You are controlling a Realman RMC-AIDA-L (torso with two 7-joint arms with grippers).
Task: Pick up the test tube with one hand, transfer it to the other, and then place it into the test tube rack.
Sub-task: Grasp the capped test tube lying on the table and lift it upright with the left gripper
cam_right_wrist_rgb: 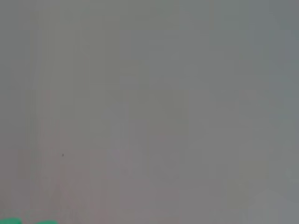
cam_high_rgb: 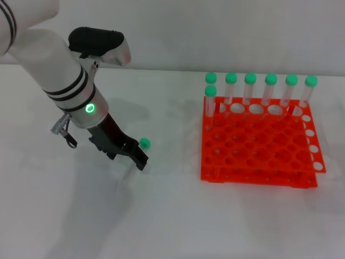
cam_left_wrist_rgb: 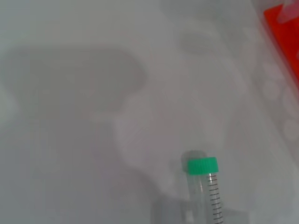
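Hanging low over the white tabletop (cam_high_rgb: 178,226), the left black two-fingered hand (cam_high_rgb: 132,151) on its white-and-silver arm with black rings and a lit green light (cam_high_rgb: 64,75) sat right at the slender clear plastic test tube with the round green cap (cam_high_rgb: 144,143). In the head view only the cap poked out just past the fingertips, the rest of the tube tucked behind the hand, so honestly I couldn't tell whether the claw was clamped on it or just open around it. The left wrist view showed the same tube (cam_left_wrist_rgb: 205,191) lying against the table, cap end pointing away, black graduation marks running along its side, with a shadow beside it.

The bright orange-red two-tiered plastic rack with the grid of round holes (cam_high_rgb: 259,145) stood well apart from the tube, off toward the robot's right side. Six more green-capped tubes (cam_high_rgb: 269,89) stood upright in its back row, plus one more (cam_high_rgb: 210,100) in the row in front at the left end. A corner of the rack (cam_left_wrist_rgb: 285,32) showed in the left wrist view too.

The right hand wasn't visible anywhere; its wrist camera caught only a plain grey surface with slivers of green (cam_right_wrist_rgb: 14,220) at one edge.
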